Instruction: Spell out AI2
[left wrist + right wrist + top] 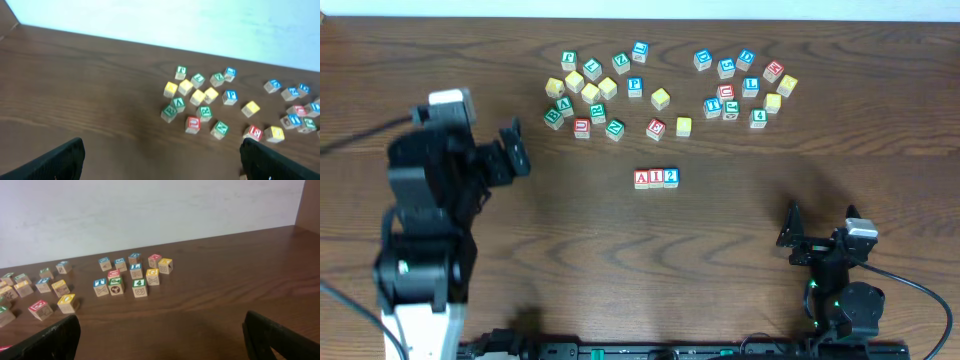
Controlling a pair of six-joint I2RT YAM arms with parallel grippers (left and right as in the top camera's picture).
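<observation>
A block [642,179], I block [656,178] and 2 block [670,177] sat touching in a row (mid-table); left gripper [162,162] and right gripper [162,340] were spread wide.

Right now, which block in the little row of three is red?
The A block, first in the row that spells AI2. The 2 block at the other end is blue.

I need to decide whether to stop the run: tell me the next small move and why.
Probably just draw the left gripper back toward its base, grabbing nothing. The A block, I block and 2 block already sit side by side reading AI2, and the right gripper, like the left, looks open and empty.
</observation>
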